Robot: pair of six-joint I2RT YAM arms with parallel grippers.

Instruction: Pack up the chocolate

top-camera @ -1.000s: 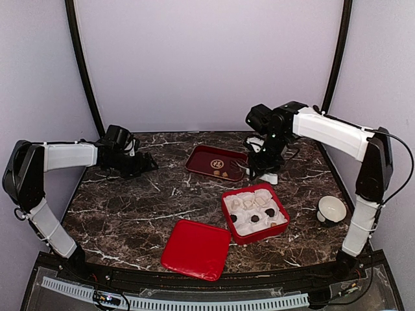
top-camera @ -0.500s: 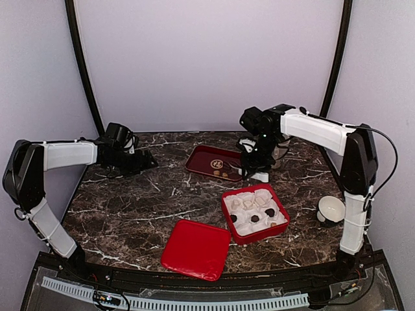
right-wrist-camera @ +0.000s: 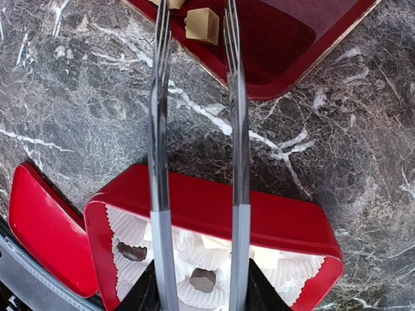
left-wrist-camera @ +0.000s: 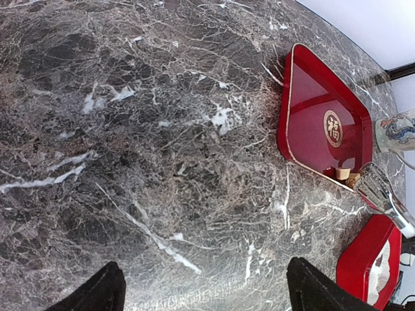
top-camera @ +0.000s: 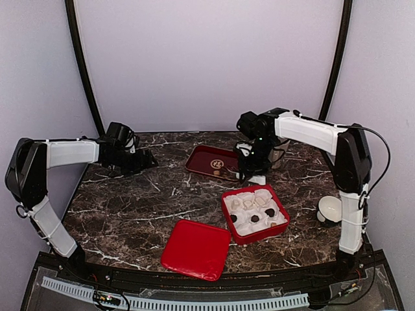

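Two tan chocolates lie in the near corner of the dark red tray, which also shows in the top view. My right gripper is shut on metal tongs. The prongs stand apart on either side of one tan chocolate, not closed on it. The red box of white paper cups holds dark chocolates and cream ones; it also shows in the top view. My left gripper is open and empty over bare marble at the far left.
The red lid lies at the front, left of the box. A white cup stands at the right edge. A decorated mug stands to the right of the tray. The right arm reaches across the back right.
My right gripper has moved down and slightly left with the tongs, by the tray's near corner. The left arm has barely moved.
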